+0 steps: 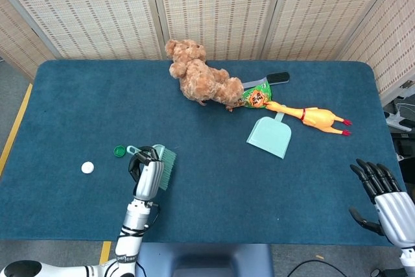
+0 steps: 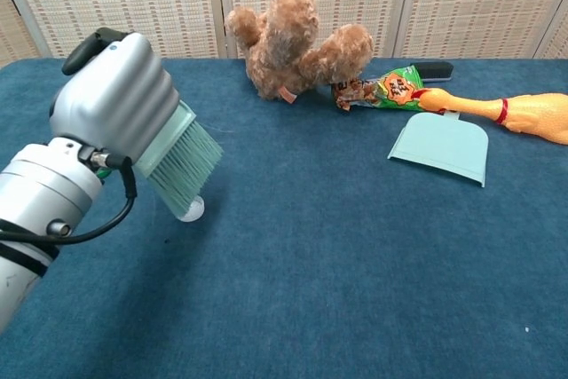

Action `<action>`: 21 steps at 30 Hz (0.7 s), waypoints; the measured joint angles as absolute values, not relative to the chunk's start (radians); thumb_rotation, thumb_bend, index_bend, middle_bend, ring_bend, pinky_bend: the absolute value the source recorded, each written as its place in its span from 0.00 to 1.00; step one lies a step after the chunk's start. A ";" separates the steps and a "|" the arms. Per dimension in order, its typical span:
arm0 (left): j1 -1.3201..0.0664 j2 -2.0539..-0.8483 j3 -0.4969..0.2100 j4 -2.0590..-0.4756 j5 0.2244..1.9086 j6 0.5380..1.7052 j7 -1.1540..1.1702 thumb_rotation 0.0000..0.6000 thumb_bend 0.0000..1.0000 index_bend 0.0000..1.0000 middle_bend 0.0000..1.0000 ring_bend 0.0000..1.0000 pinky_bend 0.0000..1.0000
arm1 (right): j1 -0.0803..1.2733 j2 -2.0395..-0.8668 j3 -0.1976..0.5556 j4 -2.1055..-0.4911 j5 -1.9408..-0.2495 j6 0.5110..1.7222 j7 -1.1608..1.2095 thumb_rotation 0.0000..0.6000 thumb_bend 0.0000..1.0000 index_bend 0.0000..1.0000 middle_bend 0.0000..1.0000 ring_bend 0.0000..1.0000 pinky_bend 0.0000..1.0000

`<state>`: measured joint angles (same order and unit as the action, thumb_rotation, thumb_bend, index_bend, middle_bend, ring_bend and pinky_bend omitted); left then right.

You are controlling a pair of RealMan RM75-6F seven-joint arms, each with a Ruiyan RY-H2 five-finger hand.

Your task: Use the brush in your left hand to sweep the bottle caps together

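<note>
My left hand [image 1: 147,172] [image 2: 115,106] grips a teal brush [image 1: 166,165] [image 2: 185,165], held above the table with the bristles pointing right and down. A white bottle cap [image 2: 190,211] peeks out under the bristles in the chest view; the head view hides it. A green cap [image 1: 119,151] lies just left of the hand, and another white cap [image 1: 87,167] lies further left. My right hand [image 1: 381,196] hangs open off the table's front right corner.
A brown teddy bear [image 1: 198,80] [image 2: 293,44], a snack packet [image 1: 257,98] [image 2: 383,90], a rubber chicken [image 1: 314,119] [image 2: 515,114] and a teal dustpan [image 1: 270,136] [image 2: 445,149] lie at the back and middle right. A black object [image 1: 277,78] lies behind the packet.
</note>
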<state>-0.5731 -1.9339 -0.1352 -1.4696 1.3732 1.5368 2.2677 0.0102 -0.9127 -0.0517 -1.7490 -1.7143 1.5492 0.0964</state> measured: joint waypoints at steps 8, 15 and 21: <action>-0.570 -1.967 -0.086 -1.487 1.405 1.540 2.301 1.00 0.52 0.93 1.00 0.79 0.83 | 0.003 -0.903 -0.056 -1.743 -1.731 1.576 0.123 1.00 0.20 0.00 0.00 0.00 0.00; -0.555 -2.016 -0.046 -1.332 1.402 1.511 2.299 1.00 0.52 0.93 1.00 0.79 0.83 | -0.003 -0.896 -0.055 -1.731 -1.731 1.591 0.149 1.00 0.20 0.00 0.00 0.00 0.00; -0.540 -2.047 -0.030 -1.243 1.395 1.483 2.255 1.00 0.52 0.93 1.00 0.79 0.83 | -0.003 -0.897 -0.054 -1.732 -1.730 1.589 0.146 1.00 0.20 0.00 0.00 0.00 0.00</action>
<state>-0.5402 -2.0473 -0.0304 -1.2434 1.3950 1.4831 2.2555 -0.0030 -0.8972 -0.0540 -1.7317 -1.7302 1.5893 0.1460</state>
